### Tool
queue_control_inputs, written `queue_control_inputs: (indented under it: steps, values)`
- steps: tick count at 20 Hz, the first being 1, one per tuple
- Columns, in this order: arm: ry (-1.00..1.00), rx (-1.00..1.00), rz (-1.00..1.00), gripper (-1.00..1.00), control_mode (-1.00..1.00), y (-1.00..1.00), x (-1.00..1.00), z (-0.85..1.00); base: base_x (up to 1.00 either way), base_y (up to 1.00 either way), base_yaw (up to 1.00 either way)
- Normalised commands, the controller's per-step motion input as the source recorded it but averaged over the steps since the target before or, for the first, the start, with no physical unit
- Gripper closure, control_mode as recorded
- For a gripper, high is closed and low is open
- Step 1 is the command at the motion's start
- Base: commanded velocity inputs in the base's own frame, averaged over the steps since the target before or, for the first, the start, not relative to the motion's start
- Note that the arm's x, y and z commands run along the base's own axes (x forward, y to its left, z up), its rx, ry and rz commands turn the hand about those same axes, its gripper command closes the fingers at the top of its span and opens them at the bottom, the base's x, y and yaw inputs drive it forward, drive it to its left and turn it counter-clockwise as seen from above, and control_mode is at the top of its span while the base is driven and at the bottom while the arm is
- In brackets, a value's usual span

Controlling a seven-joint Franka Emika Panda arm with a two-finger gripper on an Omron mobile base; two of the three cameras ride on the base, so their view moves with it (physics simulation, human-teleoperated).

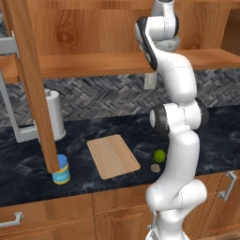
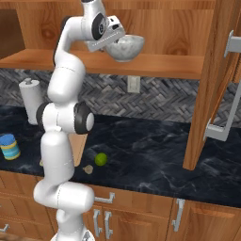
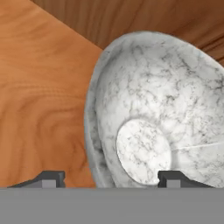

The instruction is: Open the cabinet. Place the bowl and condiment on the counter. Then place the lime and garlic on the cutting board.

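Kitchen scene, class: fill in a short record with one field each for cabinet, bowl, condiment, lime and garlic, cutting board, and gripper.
cabinet: doors open
bowl: at the cabinet shelf, rim between the fingers
condiment: upright on counter, beside the left door's lower edge
lime and garlic: on counter, right of board
cutting board: bare
gripper: at the bowl's rim; grip not clear

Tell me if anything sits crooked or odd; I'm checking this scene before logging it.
Nothing is spilled or broken. The grey-white speckled stone-look bowl sits tipped toward the gripper above the brown wooden cabinet shelf, not flat.
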Motion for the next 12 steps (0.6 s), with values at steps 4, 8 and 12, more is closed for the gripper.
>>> queue_control_inputs:
  steps: [4,8,12]
  values:
    - [0.07,0.0,0.0,1.0,-1.0,-0.34,-0.06,-0.17,0.0,0.0,0.0]
    - [0.02,0.0,0.0,1.0,-1.0,-0.31,-0.19,-0.1,0.0,0.0,0.0]
    - [-0.02,0.0,0.0,1.0,-1.0,-0.19,-0.76,0.0,0.0,0.0,0.0]
